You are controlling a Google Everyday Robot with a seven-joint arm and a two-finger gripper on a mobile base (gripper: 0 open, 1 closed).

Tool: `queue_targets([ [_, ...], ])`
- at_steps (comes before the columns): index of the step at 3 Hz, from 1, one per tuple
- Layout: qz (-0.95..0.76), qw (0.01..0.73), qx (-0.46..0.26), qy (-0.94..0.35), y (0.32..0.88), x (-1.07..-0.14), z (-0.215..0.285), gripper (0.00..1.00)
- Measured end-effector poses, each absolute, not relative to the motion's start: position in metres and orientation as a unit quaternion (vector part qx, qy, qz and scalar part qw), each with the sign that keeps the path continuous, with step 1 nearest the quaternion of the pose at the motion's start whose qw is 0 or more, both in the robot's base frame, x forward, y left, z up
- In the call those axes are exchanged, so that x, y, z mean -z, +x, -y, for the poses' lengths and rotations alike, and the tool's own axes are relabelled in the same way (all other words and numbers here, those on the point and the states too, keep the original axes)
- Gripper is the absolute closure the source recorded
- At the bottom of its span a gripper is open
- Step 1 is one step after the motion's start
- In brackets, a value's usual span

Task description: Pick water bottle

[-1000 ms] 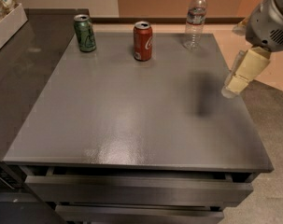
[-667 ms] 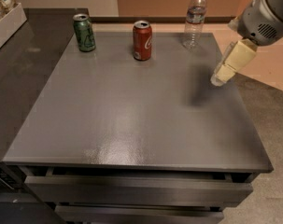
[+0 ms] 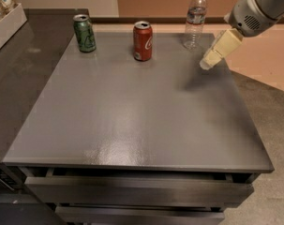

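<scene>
The water bottle [image 3: 195, 18] is slim, clear plastic with a white cap and a pale label band. It stands upright at the far right edge of the grey table [image 3: 132, 107]. My gripper [image 3: 208, 63] hangs from the arm at the upper right, a little to the right of the bottle and nearer to me, above the table. It is apart from the bottle and holds nothing that I can see.
A red soda can [image 3: 142, 41] stands left of the bottle. A green soda can [image 3: 84, 33] stands further left. A dark counter with a white tray [image 3: 8, 22] adjoins the table on the left. Drawers [image 3: 132, 191] run under the front edge.
The gripper has moved left and further back over the table, closer to the water bottle. The bottle and cans have not moved.
</scene>
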State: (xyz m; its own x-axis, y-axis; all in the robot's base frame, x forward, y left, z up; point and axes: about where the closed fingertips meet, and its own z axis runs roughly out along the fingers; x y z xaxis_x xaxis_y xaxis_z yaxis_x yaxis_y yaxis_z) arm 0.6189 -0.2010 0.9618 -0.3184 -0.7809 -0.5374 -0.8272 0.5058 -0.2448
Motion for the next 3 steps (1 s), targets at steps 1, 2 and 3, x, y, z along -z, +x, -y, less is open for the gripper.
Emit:
queue_targets([
  [1, -0.812, 0.343, -0.042, -0.471, 0.660, -0.970, 0.199, 0.00],
  [2, -0.809, 0.366, -0.040, -0.458, 0.680, -0.979, 0.199, 0.00],
  [3, -0.807, 0.399, -0.058, -0.431, 0.717, -0.979, 0.200, 0.00],
])
